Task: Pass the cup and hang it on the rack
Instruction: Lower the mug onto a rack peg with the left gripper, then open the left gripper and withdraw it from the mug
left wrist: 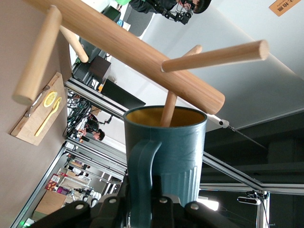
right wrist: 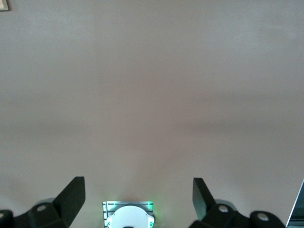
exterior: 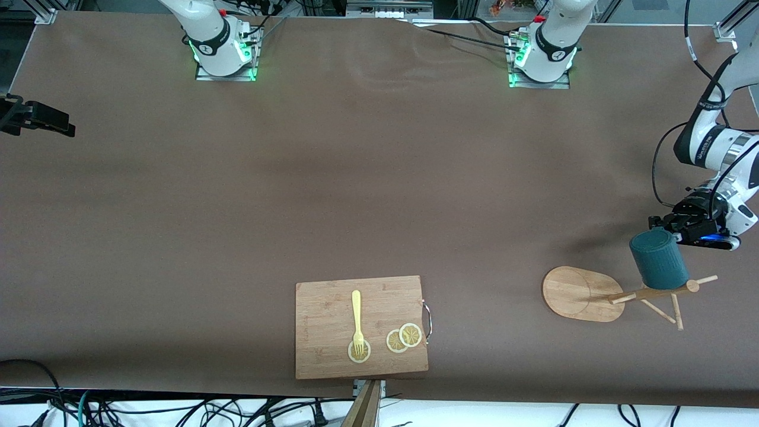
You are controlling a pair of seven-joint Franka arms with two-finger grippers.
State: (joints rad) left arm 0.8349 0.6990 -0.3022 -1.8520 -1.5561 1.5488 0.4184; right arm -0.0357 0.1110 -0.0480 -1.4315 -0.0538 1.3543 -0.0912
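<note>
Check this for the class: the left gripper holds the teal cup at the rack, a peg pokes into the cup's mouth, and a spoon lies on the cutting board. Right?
One slip: it is a fork, not a spoon, as the front view shows. The left gripper does hold the cup at the rack, a peg enters its mouth, and the fork lies on the cutting board.

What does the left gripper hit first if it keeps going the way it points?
Probably the rack. The left gripper holds the cup by its handle, mouth forward, and one peg already seems to enter the mouth. Depth is unclear.
</note>
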